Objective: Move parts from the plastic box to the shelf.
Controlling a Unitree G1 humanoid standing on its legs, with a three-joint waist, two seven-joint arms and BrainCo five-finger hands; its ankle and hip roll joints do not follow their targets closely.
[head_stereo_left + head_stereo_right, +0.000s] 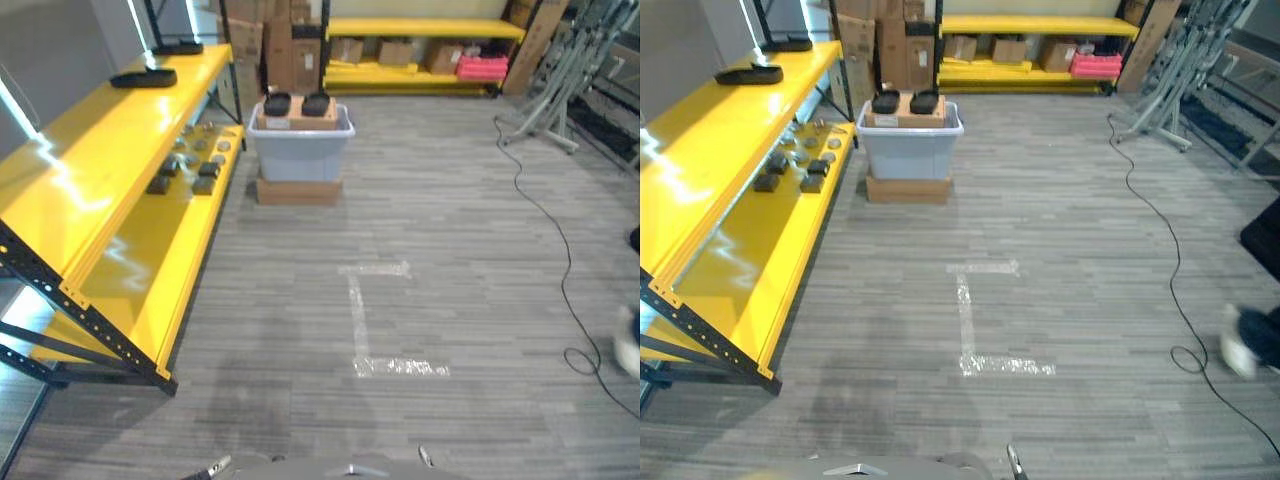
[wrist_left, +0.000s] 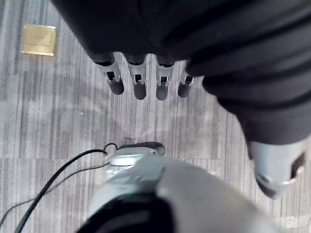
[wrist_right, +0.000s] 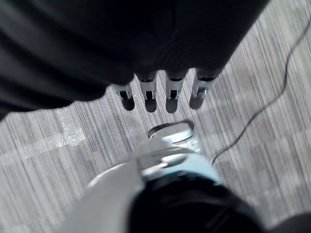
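- My left hand [image 2: 146, 82] hangs over the grey plank floor [image 1: 450, 300], fingers straight and loose, holding nothing; my left wrist view shows a brass floor plate [image 2: 39, 40] beside it.
- My right hand [image 3: 165, 94] hangs the same way, fingers relaxed and empty, over the floor near white tape marks [image 3: 65, 133].
- Well ahead of me, beyond the tape, the grey plastic box [image 1: 299, 150] sits on a flat cardboard base [image 1: 299, 190], with two dark parts [image 1: 297, 103] on cardboard at its top.
- Left of the box, the yellow shelf [image 1: 90, 180] carries small dark parts [image 1: 190, 165] on its lower level.
- My right eye view shows a person's shoe [image 1: 1238, 355] far right of the box.
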